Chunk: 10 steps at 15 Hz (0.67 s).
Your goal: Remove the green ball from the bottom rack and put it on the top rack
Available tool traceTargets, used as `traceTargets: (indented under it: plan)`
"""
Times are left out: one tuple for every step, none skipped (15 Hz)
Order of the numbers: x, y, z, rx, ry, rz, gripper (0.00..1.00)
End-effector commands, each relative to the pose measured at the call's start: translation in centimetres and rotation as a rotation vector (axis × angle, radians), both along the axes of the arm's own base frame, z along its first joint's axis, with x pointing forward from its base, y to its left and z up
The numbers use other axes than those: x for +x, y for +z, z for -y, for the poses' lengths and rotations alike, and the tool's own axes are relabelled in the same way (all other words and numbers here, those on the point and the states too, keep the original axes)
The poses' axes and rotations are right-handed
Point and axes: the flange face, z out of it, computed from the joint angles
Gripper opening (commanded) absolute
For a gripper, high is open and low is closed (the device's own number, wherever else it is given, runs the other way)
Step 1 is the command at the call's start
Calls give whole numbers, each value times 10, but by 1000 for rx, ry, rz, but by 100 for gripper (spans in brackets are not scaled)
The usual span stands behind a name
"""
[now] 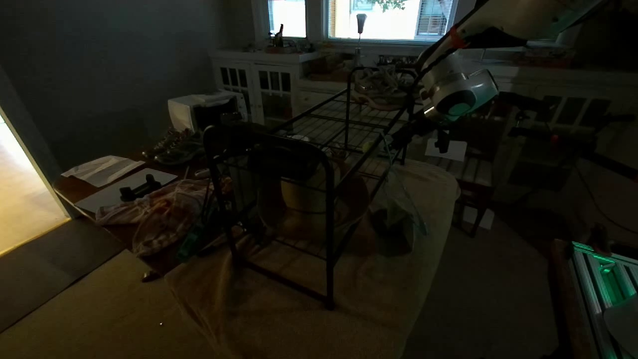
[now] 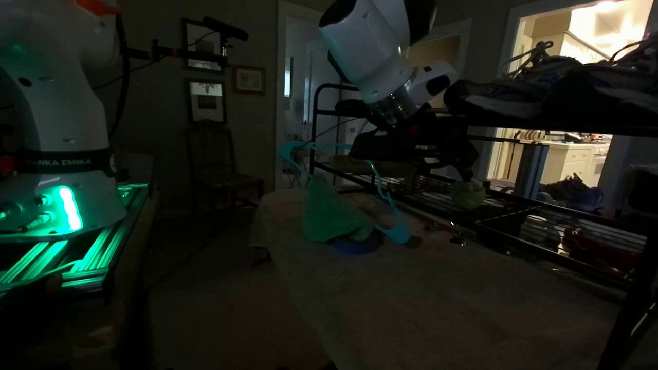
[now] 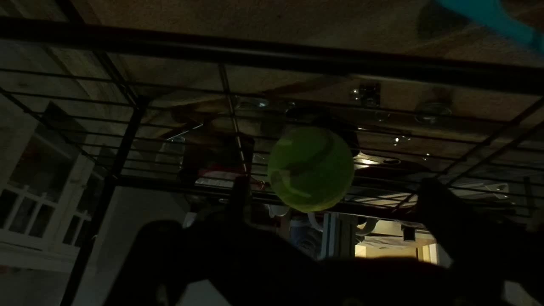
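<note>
The green ball [image 3: 311, 169] rests on the wire bars of the bottom rack [image 3: 272, 52]; it also shows in both exterior views [image 2: 468, 194] [image 1: 368, 146]. My gripper [image 3: 334, 185] is open, its dark fingers spread wide. In the wrist view the ball appears between the fingertips, nearer the left finger, with a wide gap on the right. In an exterior view the gripper [image 2: 465, 173] reaches in below the top rack [image 2: 555, 122], its tips just above the ball; contact cannot be told. The top rack also shows in an exterior view [image 1: 329, 122].
Shoes [image 2: 519, 95] stand on the top rack beside the arm. Black legs [image 1: 329, 239] and rails frame the rack. A teal-green bag-like item [image 2: 334, 216] with a blue loop is beside the rack near the arm. A large bowl [image 1: 271, 219] sits at the rack's near end.
</note>
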Motion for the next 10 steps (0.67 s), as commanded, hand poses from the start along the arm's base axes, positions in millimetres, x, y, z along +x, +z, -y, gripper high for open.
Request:
traceTargets:
  plan:
    - [12, -6, 11, 2, 8, 42, 100]
    - [16, -7, 12, 2, 15, 49, 100]
    - [19, -8, 13, 3, 19, 51, 100]
    - [22, -10, 13, 8, 23, 50, 100]
    - [25, -12, 14, 12, 26, 52, 100]
    - [28, -15, 14, 16, 26, 50, 100]
    - [31, -17, 16, 12, 34, 55, 100]
    - [34, -18, 18, 10, 39, 63, 100]
    - [36, -21, 19, 13, 38, 59, 100]
    - [39, -24, 21, 14, 38, 57, 100]
